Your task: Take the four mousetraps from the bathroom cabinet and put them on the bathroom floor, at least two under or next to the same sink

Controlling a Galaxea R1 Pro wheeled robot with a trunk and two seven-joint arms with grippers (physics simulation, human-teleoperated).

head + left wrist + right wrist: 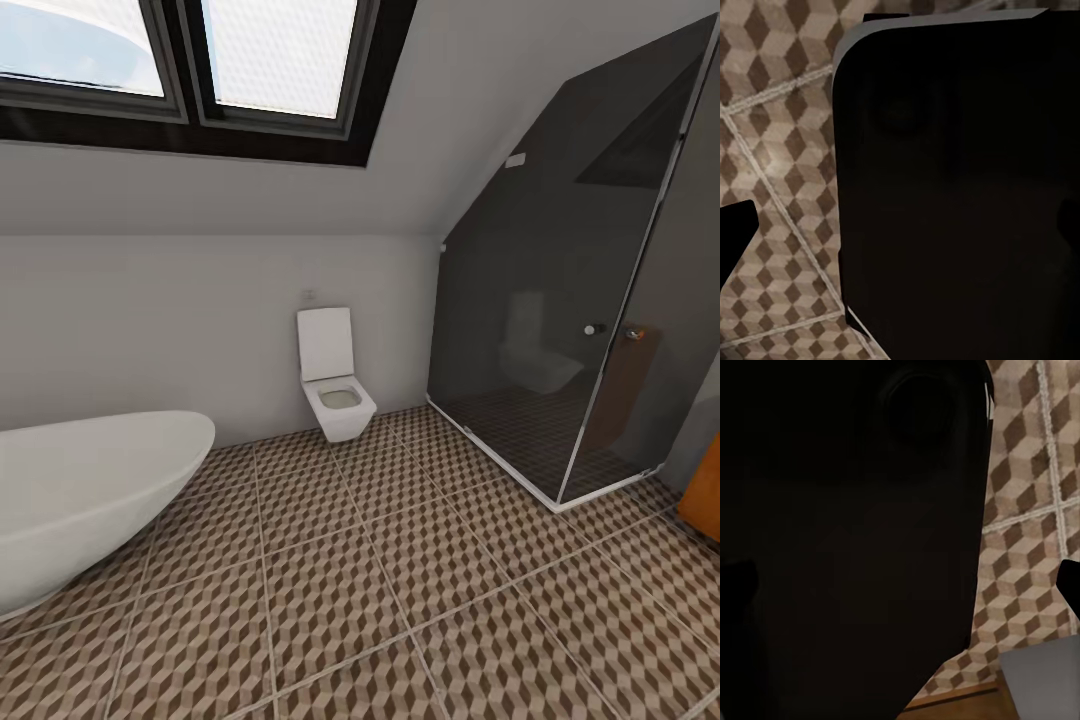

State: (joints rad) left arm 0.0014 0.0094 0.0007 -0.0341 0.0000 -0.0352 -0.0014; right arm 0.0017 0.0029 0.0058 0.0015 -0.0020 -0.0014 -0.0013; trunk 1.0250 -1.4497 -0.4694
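The bathroom floor [400, 580], with its brown-and-beige cube tiles, spreads across the head view. At that view's right edge stands an orange-brown sliver of the cabinet [702, 490]. The mousetraps and the sink are out of view. In the left wrist view my left gripper [900, 225] is open, one dark fingertip [735, 232] over the floor tiles [780, 150], with the robot's dark body behind it. In the right wrist view my right gripper [904, 585] is open too, a fingertip [1070, 585] over the tiles [1027, 510]. Nothing sits between either pair of fingers.
A big oval white bathtub [80, 500] fills the left side. A white square toilet [335, 380] stands against the far wall. A grey glass shower enclosure [570, 300] takes the right corner. A skylight window [200, 60] is overhead.
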